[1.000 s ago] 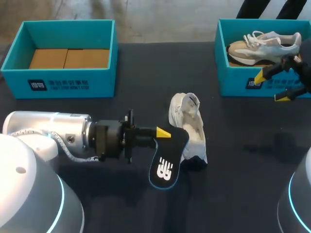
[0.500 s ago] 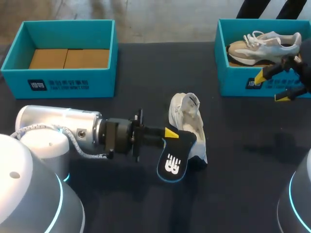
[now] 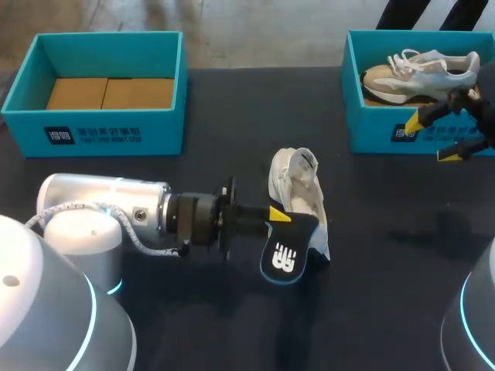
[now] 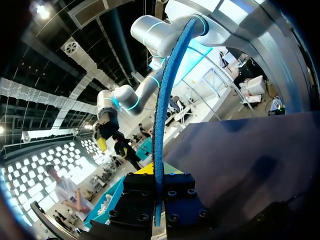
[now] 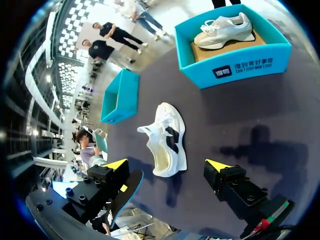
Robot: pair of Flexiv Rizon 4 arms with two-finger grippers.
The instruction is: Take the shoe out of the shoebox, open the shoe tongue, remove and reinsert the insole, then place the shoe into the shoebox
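My left gripper (image 3: 278, 219) pinched the black insole (image 3: 283, 259) by its edge, just at the white shoe (image 3: 300, 189) lying mid-table; right gripper (image 3: 431, 140) sat wide open by the far-right shoebox (image 3: 371, 137); nothing braced the shoe, so I figured pushing in could just shove it away.

Mid-table, the shoe (image 3: 298, 189) blocks the centre; our left gripper (image 3: 280, 216), clamped on the insole (image 3: 284, 253), crowds its near-left side. We see bare table (image 3: 387, 239) right of the shoe, and between it and both boxes. The left shoebox (image 3: 93, 135) is open from above; the right shoebox (image 3: 371, 135) is occupied by a second shoe (image 3: 421, 73) (our right gripper (image 3: 431, 139), jaws apart, hangs before its front wall).
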